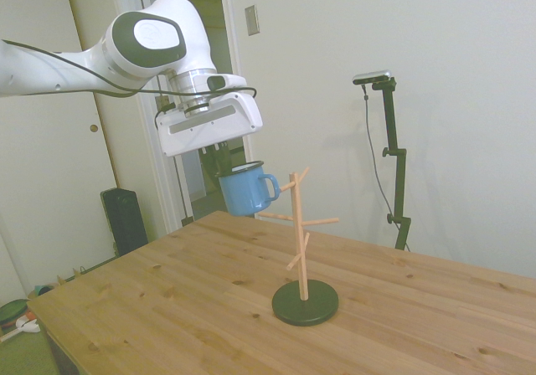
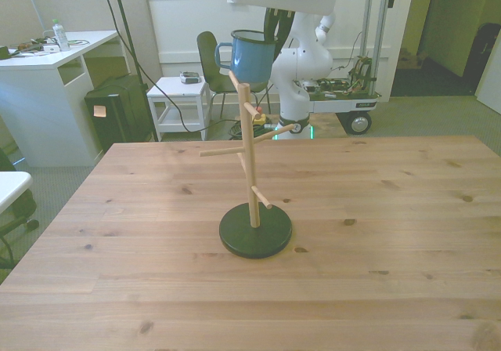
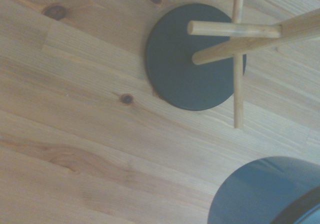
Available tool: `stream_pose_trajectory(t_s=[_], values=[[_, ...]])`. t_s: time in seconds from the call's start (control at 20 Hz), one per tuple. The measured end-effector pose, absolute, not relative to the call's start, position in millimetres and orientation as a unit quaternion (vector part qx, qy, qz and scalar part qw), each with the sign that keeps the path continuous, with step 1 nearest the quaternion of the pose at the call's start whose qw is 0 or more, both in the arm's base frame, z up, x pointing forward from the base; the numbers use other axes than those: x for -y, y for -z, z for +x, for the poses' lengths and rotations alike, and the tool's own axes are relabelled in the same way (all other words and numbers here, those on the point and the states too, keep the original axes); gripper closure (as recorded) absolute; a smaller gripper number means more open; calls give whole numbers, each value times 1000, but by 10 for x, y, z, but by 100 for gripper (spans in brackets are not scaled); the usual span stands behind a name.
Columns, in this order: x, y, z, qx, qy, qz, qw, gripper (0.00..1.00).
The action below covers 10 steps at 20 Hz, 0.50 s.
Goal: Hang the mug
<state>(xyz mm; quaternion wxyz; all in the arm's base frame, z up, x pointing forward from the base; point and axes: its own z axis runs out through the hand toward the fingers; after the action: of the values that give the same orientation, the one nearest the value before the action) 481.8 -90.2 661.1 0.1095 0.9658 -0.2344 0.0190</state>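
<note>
One small blue enamel mug (image 1: 244, 190) hangs in the air, high above a wooden table (image 1: 167, 308), held upright by the gripper (image 1: 226, 167) of a white robot arm (image 1: 126, 44). The gripper's dark fingers (image 2: 275, 23) reach down from above and pinch the mug's rim, one inside and one outside the wall. The mug has a dark rim and a blue loop handle (image 1: 269, 187). In the side view the handle points toward a wooden peg stand (image 1: 299, 224) and sits just beside the stand's top, level with its uppermost pegs; whether the handle touches a peg cannot be told. In the front view the mug (image 2: 251, 56) appears just behind the top of the stand (image 2: 249, 155), with its handle (image 2: 222, 55) toward the front view's left.

The stand is a thin upright wooden post with several short pegs angling outward, set in a round dark base (image 2: 255, 230) that rests flat on the table near its middle. The wrist view looks straight down on the dark base (image 3: 185, 59) and the crossing pegs (image 3: 235, 31), with the mug's blurred dark-blue side (image 3: 265, 191) at one corner.

Behind the table in the front view are a white desk (image 2: 55, 85), a dark chair (image 2: 213, 65) and a small white cart (image 2: 178, 104).
</note>
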Motion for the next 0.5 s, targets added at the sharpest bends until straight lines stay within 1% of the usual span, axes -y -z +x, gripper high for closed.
stream_pose_trajectory(t_s=[0.2, 0.5], values=[[965, -6688, 4852, 234, -22, 966, 109, 100], [976, -6631, 4930, 233, -16, 966, 110, 100]])
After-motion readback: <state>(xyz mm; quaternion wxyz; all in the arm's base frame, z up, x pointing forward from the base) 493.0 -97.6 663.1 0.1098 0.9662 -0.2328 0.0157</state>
